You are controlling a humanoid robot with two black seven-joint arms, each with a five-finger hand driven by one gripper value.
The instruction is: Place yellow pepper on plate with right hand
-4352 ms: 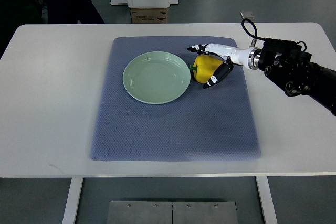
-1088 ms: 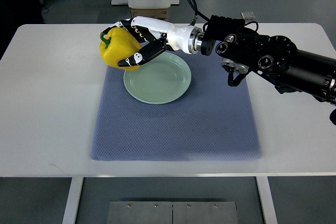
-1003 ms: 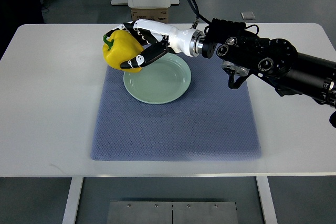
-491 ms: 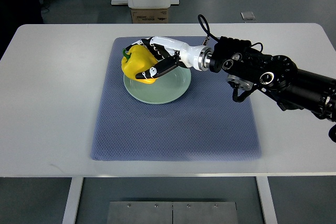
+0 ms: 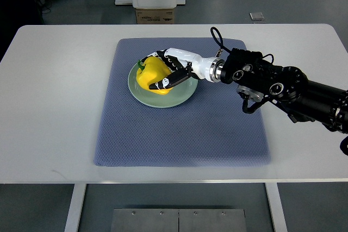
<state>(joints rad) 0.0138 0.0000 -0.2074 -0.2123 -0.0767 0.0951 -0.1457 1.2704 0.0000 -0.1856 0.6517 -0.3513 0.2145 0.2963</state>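
The right hand [image 5: 169, 71] wraps its fingers around the yellow pepper [image 5: 151, 75]. The pepper sits over the green plate [image 5: 179, 94], seemingly touching it.

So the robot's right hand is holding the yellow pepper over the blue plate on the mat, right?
Almost. The plate is pale green, not blue; it is the mat under it that is blue. The top view shows this. The rest holds: the right hand is closed around the yellow pepper over the plate.
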